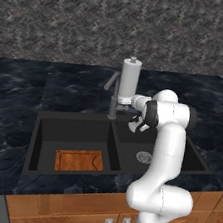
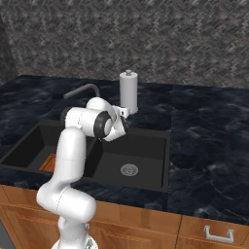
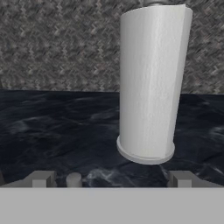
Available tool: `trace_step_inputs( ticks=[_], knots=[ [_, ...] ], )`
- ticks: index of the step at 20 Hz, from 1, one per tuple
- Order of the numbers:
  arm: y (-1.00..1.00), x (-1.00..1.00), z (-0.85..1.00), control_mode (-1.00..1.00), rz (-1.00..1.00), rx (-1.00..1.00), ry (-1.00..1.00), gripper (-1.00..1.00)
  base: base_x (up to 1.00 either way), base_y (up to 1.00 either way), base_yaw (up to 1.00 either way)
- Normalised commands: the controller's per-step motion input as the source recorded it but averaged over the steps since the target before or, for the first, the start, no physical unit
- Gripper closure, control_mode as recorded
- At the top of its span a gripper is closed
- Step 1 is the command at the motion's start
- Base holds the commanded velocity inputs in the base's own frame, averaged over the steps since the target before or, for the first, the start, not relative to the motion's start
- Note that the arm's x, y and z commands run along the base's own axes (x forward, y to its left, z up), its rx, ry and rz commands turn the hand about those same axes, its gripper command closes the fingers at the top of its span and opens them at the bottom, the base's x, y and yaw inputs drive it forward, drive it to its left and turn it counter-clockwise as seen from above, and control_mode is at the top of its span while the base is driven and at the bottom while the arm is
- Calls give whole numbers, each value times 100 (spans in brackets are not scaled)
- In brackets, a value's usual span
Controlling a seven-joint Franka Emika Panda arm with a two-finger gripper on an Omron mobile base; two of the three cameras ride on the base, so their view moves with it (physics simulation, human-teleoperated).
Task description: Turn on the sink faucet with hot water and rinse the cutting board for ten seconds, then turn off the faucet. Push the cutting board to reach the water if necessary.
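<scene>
Gripper (image 1: 138, 123) hangs mid-frame in the left base view, just right of the faucet (image 1: 114, 98) and in front of the pale paper towel roll; the hand view suggests its fingers stand apart and empty, though only their tips show. No water runs, so the step in hand is reaching the faucet lever. The cutting board (image 1: 79, 160) lies flat in the sink (image 1: 46, 129), lower left basin. Next, the hand must shift left to the lever, clear of the paper towel roll.
</scene>
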Motion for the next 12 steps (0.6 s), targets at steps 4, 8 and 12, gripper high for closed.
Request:
trace_step_inputs(
  ticks=[4, 8, 12],
  knots=[
    [0, 0, 0, -100, 0, 0, 0, -100, 0, 0, 0],
    [0, 0, 0, -100, 0, 0, 0, -100, 0, 0, 0],
    [0, 0, 0, -100, 0, 0, 0, -100, 0, 0, 0]
  ],
)
